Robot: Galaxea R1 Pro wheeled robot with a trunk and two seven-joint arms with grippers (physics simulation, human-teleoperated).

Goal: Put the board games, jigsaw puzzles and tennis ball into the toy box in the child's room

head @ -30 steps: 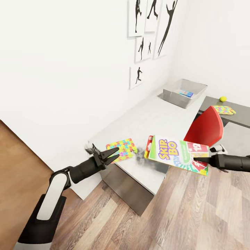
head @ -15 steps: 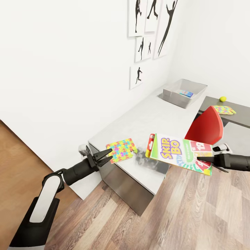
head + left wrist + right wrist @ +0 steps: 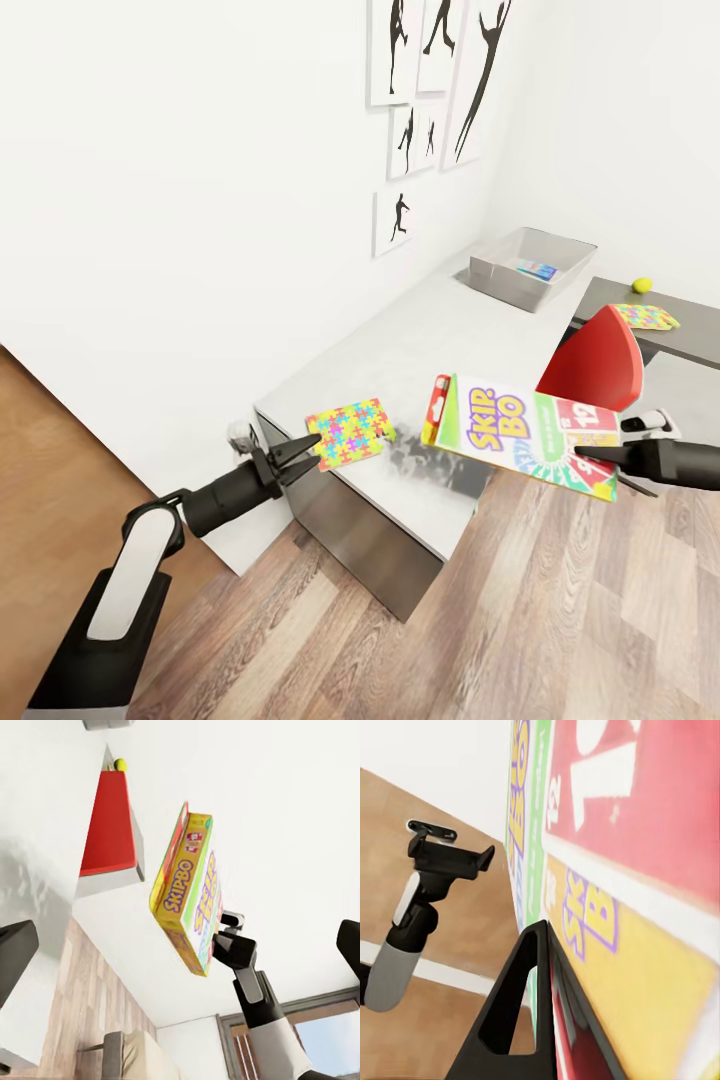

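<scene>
White-walled child's room [image 3: 200, 150], wood plank floor, black silhouette pictures [image 3: 430, 90] on the wall. Long light grey table [image 3: 440, 340] runs toward the corner; shallow grey toy box [image 3: 530, 265] sits at its far end with a small blue printed box [image 3: 537, 269] inside.

Right gripper [image 3: 585, 462] clamped on one edge of the yellow-green-red SKIP BO board game box [image 3: 520, 430], held in the air off the near end of the table, tilted. Left gripper [image 3: 305, 450], jaws parted and empty, sits at the near table corner, tips just beside a multicoloured jigsaw puzzle square [image 3: 350, 432].

Second puzzle square [image 3: 645, 317] and small yellow-green tennis ball [image 3: 642, 285] lie on the dark wing, well apart from both arms.

Risks, as judged: the edge grip on a wide flat box looks weak, so a swing could let it pivot or slip to the floor. The thin puzzle lies flat and may slide off the corner if nudged.

Red chair [image 3: 595, 365] stands between the held box and the toy box.
</scene>
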